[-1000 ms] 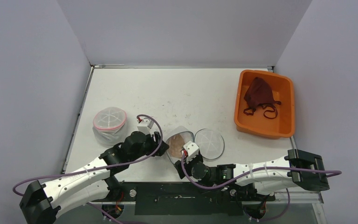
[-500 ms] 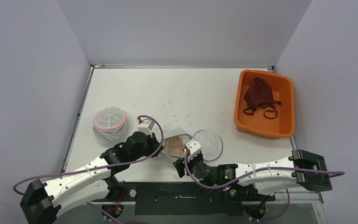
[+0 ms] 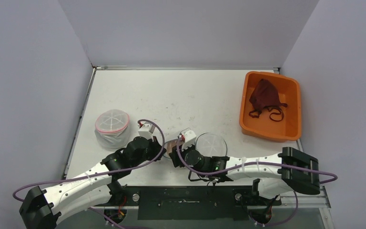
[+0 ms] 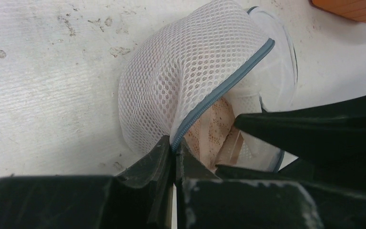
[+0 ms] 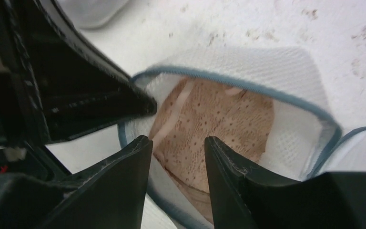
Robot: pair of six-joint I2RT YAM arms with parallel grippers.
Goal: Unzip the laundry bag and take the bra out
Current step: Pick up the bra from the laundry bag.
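Left wrist: left gripper (image 4: 174, 148) clamped on honeycomb-mesh laundry bag (image 4: 190, 71); right gripper (image 5: 177, 143) parted over dotted bra (image 5: 224, 114).

Scuffed white worktop (image 3: 171, 90) and its load.
On it lay an orange tub (image 3: 268, 134) at right, a round mesh pouch (image 3: 112, 126) at left, and an unzipped laundry bag (image 4: 190, 71) near the front.

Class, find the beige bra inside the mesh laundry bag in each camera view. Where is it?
Top external: bra, a sliver, low centre.
Left wrist: bra at centre, inside the laundry bag.
Right wrist: bra at centre.
Shared landmark: the bag's open round flap.
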